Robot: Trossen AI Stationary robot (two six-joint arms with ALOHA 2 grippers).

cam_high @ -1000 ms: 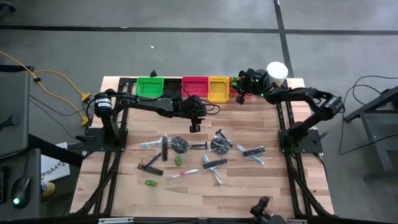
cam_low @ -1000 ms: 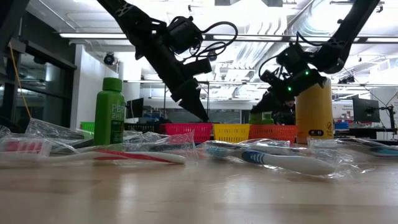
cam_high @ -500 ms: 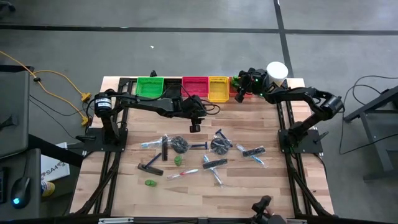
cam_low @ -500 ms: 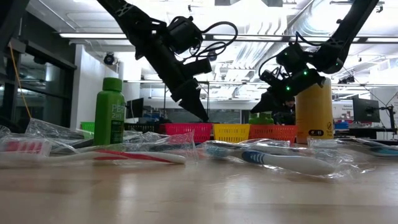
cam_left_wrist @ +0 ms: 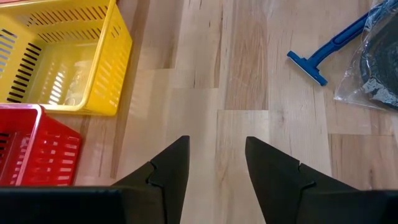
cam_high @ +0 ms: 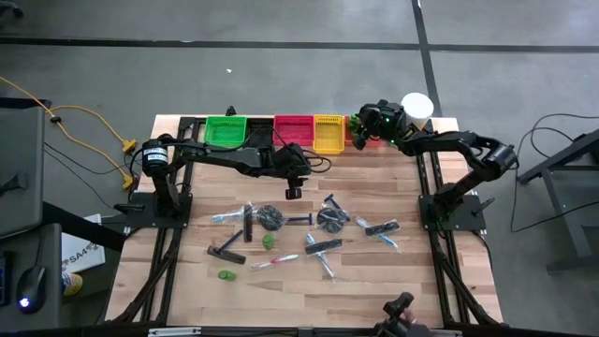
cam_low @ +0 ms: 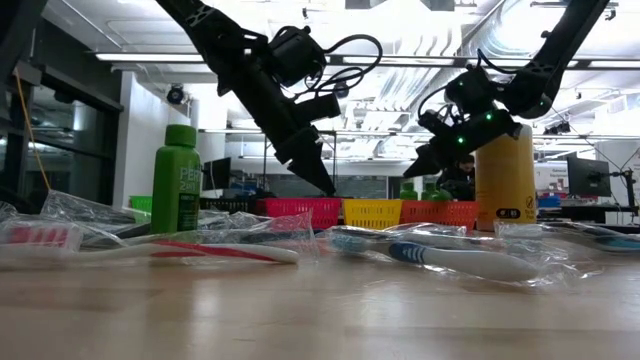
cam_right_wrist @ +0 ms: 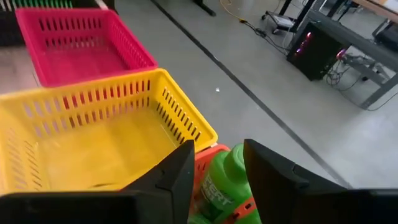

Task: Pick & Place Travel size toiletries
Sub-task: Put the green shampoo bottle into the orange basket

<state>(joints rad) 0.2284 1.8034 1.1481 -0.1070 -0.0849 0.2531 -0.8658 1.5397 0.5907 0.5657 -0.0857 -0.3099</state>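
The toiletries lie spread over the table's middle: dark round discs (cam_high: pixel 270 217), black combs (cam_high: pixel 226 253), wrapped toothbrushes (cam_high: pixel 281 260) and an upright green bottle (cam_high: pixel 269 241). My left gripper (cam_high: pixel 293 192) hangs open above bare wood in front of the bin row, over nothing. My right gripper (cam_right_wrist: pixel 217 149) hovers over the orange bin (cam_right_wrist: pixel 211 155) at the row's right end, fingers parted. Another green bottle (cam_right_wrist: pixel 221 183) shows in the gap between them, in that bin. My right gripper stands with one finger (cam_right_wrist: pixel 180 168) on each side of the green bottle's body (cam_right_wrist: pixel 217 190). I cannot tell whether the fingers touch it. They come slanting down from the table's right toward the bin.
Green (cam_high: pixel 226 130), red (cam_high: pixel 293 131) and yellow (cam_high: pixel 328 133) bins line the far edge. A pale-yellow cylinder with a white lid (cam_high: pixel 416 105) stands right of the orange bin. A blue razor (cam_left_wrist: pixel 317 56) lies ahead of my left gripper. Bare wood lies along the near edge.
My right gripper has stayed over the orange bin, and its wrist has rolled and tipped up a little. My left arm has kept still.
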